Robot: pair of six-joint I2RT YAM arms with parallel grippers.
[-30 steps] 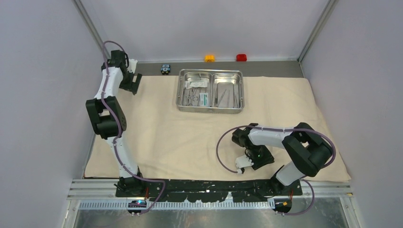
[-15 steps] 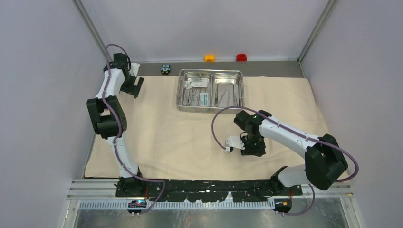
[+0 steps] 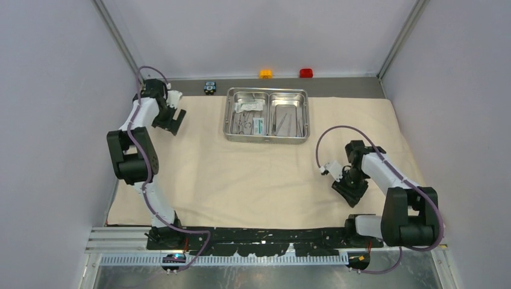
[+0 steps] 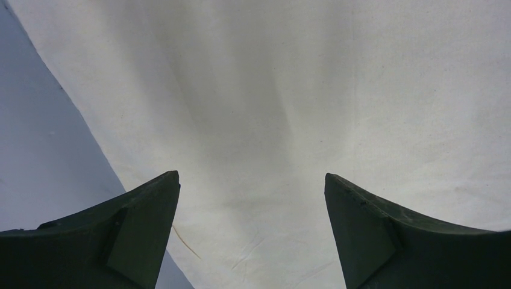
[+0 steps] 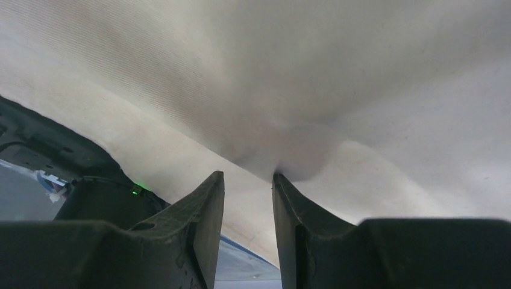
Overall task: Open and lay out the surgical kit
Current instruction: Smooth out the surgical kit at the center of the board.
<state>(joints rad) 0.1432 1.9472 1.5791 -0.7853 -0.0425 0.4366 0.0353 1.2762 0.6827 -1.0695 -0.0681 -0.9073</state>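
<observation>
Block (image 3: 209, 87) sits near tray (image 3: 267, 140); left gripper (image 4: 252, 175) spread, right gripper (image 5: 247, 175) slightly parted against cloth (image 3: 241, 174).

A small black-and-blue block (image 3: 209, 87) sat on the dark far strip of the bench (image 3: 343, 84), left of centre. Further right, against the back wall (image 3: 259, 30), an orange button (image 3: 266, 73) and a red button (image 3: 306, 73) stood near each other but apart, the orange one on the left. A slanted metal post (image 3: 114, 30) rose at the far left corner. A black plate (image 3: 265, 236) ran along the near edge, a slotted rail (image 3: 271, 259) just in front of it.
</observation>
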